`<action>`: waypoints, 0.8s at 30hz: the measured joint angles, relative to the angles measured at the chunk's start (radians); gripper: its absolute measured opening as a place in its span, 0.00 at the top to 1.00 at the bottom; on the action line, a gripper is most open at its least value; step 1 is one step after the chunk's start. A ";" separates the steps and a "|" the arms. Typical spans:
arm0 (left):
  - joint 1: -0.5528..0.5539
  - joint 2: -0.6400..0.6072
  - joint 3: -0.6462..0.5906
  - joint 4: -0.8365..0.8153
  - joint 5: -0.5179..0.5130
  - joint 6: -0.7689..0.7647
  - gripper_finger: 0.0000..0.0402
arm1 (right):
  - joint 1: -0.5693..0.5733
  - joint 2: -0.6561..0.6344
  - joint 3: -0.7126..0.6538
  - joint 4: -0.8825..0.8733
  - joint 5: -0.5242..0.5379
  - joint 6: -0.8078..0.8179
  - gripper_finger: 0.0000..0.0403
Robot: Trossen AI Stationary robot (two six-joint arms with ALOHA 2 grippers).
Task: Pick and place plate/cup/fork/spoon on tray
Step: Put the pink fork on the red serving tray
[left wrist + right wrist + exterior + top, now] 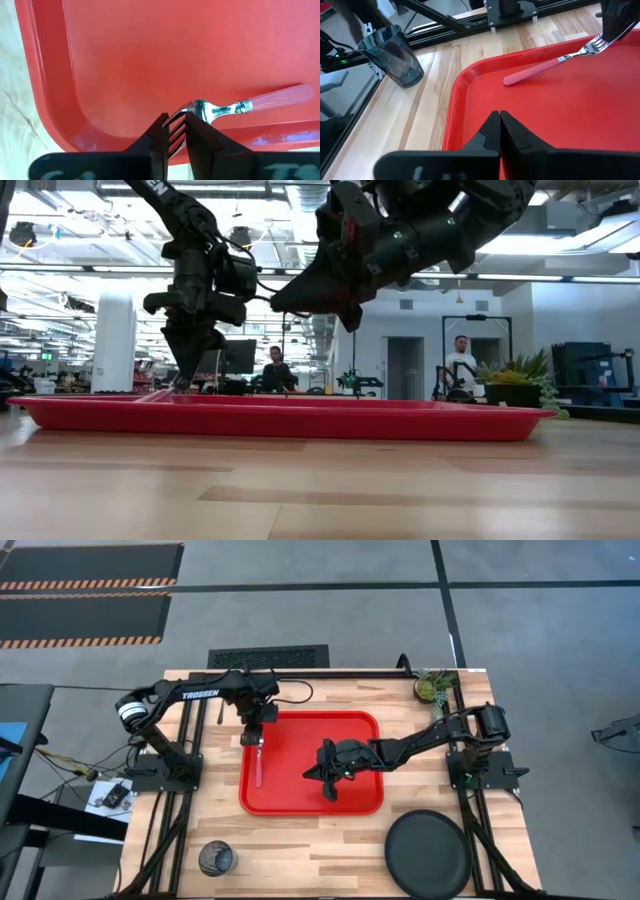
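Potted plant (433, 686); two people (276, 370) behind.

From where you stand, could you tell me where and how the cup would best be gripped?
Take the cup from above, one finger inside and one outside its rim. It stands upright and open-topped on the table, apart from the tray, on the left gripper's side.

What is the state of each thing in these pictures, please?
fork: lying on the tray, tines at the left gripper's fingertips.
tray: flat on the table, holding only the fork.
plate: on the table, off the tray.
cup: upright on the table, off the tray.
left gripper: slightly open at the fork's tines.
right gripper: shut, empty, above the tray.
potted plant: upright at the table's corner.
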 joint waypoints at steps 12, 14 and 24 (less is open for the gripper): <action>-0.076 0.000 -0.001 -0.014 0.007 -0.018 0.89 | 0.016 0.000 0.000 0.000 0.000 0.008 0.97; -0.088 0.000 -0.001 -0.015 0.003 -0.028 0.88 | 0.016 0.000 0.000 0.000 0.000 0.008 0.97; -0.113 0.000 -0.001 -0.011 -0.008 -0.054 0.88 | 0.017 0.000 0.000 0.000 0.001 0.010 0.97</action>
